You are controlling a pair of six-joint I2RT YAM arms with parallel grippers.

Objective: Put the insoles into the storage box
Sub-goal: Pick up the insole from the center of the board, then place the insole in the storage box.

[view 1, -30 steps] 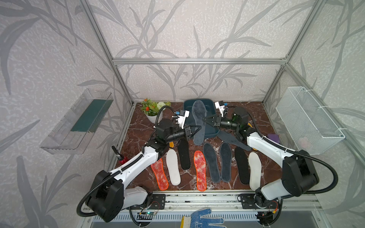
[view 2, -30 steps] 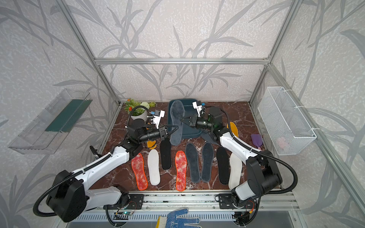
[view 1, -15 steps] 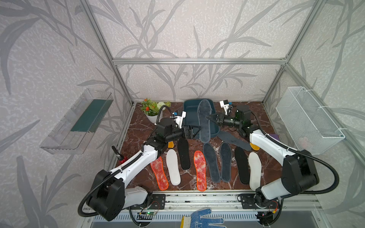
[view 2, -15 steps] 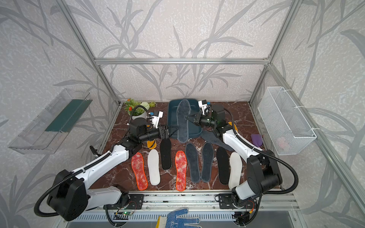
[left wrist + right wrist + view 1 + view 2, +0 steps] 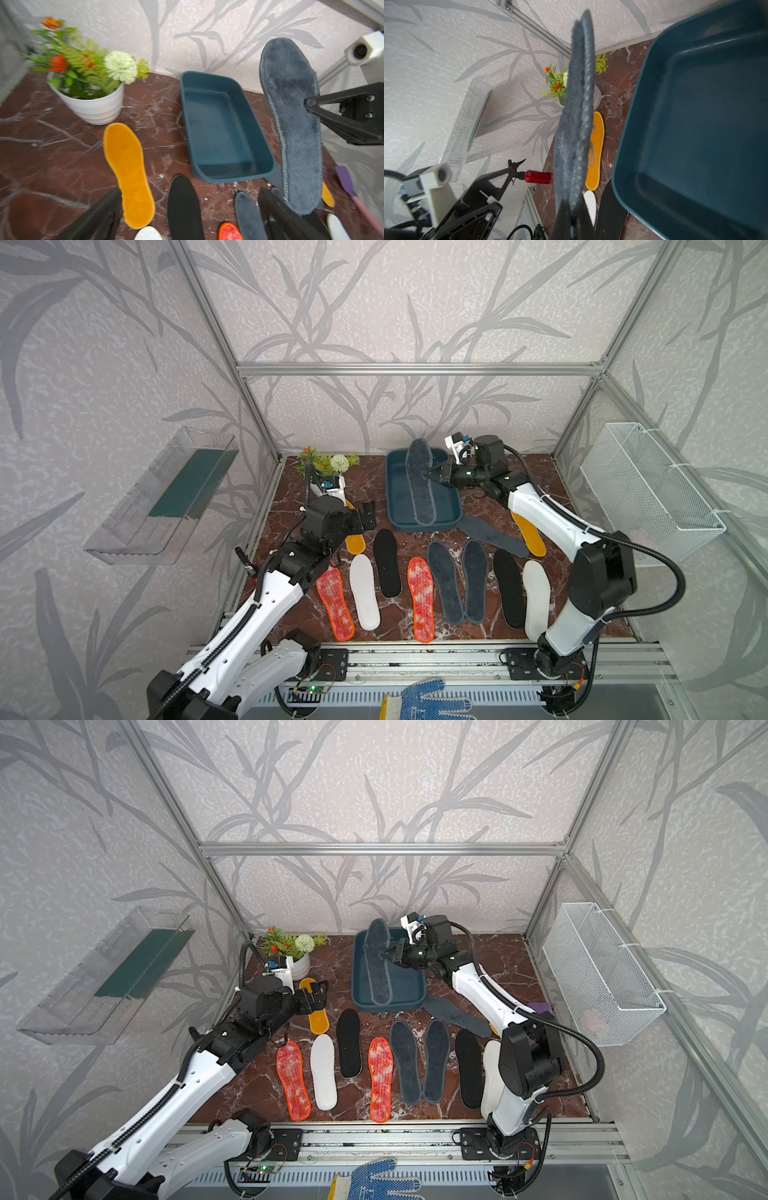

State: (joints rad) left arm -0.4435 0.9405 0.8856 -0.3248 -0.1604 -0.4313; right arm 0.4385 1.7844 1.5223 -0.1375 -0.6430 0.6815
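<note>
Right gripper [image 5: 430, 476]: you have it clamped on the long edge of one dark grey insole [image 5: 419, 485], about mid-length.
Held insole: it hangs over the storage box [image 5: 392, 493], turned on edge rather than flat, as the right wrist view shows. The toe pokes past the far rim, and it is not yet lying inside.
Storage box: it sits at the back middle of the table, and the left wrist view shows it empty.
Step in hand: this looks to me like the first placement, carried to the box but not let go.
Next move: I judge you need to roll the wrist until the insole lies flat. Then line it up with the box's long sides, lower it, and only then part the jaws.
Edges: the box looks barely longer than the insole, so toe or heel could catch on a rim and leave it propped.
Left gripper [image 5: 368, 516]: its jaws are spread wide and hold nothing. It hovers by a mustard insole [image 5: 355, 541], near the box's left wall.
Loose grey insole [image 5: 492, 535]: it lies just beside the box's near right corner, under your right arm.
Front row [image 5: 420, 599]: the red-orange, white, black and grey pairs lie outside the box, some close to its near rim.
Open room: bare table shows left of the box, up to the flower pot [image 5: 91, 108]. The space above the box is free but for the held insole and your right gripper.
</note>
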